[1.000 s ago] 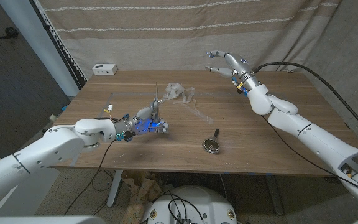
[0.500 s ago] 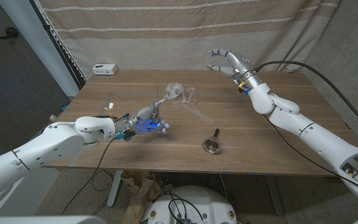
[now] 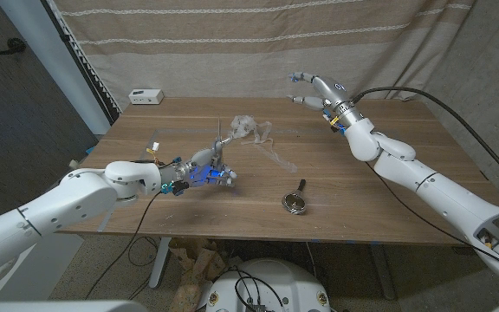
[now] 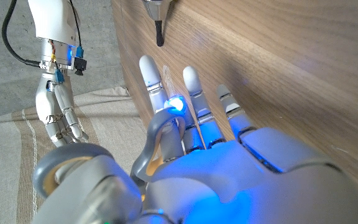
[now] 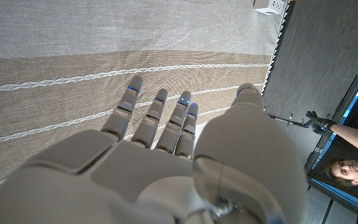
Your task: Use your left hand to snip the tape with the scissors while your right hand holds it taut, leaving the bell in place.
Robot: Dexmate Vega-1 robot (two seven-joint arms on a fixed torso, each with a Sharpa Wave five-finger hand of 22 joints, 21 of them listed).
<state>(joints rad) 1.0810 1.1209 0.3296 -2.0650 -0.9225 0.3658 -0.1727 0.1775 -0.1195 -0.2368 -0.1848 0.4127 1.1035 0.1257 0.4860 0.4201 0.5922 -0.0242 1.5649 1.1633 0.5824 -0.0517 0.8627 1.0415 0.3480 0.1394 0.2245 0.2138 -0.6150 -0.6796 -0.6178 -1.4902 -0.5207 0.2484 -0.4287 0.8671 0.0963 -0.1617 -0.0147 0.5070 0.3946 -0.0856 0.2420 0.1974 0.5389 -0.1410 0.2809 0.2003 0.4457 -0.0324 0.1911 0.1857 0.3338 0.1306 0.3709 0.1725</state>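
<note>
Tape [image 3: 251, 128] crumpled, clear, far-centre of table [image 3: 388, 199]: prob. light, limp, sticky; pinch loose end. Left hand [image 3: 204, 169] grips scissors [image 3: 219, 143], blades just beside wad. Right hand [image 3: 312, 89] raised well apart, fingers spread, holding nothing. Bell [image 3: 295, 202] near front edge.

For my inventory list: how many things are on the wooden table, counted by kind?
Scissors, held by the left hand: 1
Clear tape, crumpled: 1
Bell: 1
White box: 1
Total: 4
</note>
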